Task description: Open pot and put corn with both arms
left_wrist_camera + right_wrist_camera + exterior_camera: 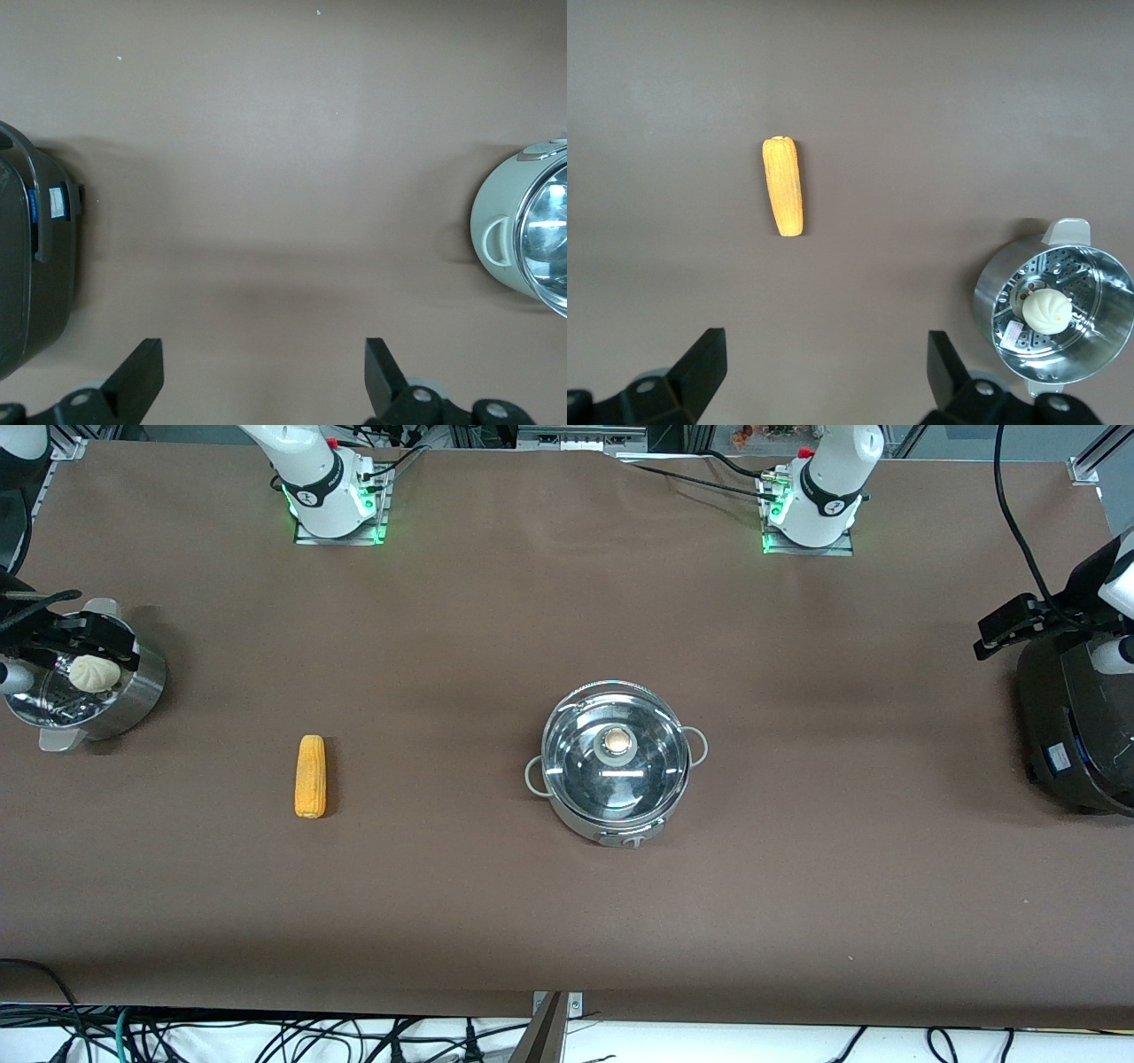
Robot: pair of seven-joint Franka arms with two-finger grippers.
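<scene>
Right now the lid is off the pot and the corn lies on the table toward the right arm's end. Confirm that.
Not quite. The lid is on the pot, its knob upright at the centre, as the front view shows. The rest holds: the corn lies on the table toward the right arm's end.

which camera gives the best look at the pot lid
The front view: the whole glass lid shows from above, sitting on the pot, brass knob included. The left wrist view catches only the pot's edge and one handle. The right wrist view misses it.
</scene>
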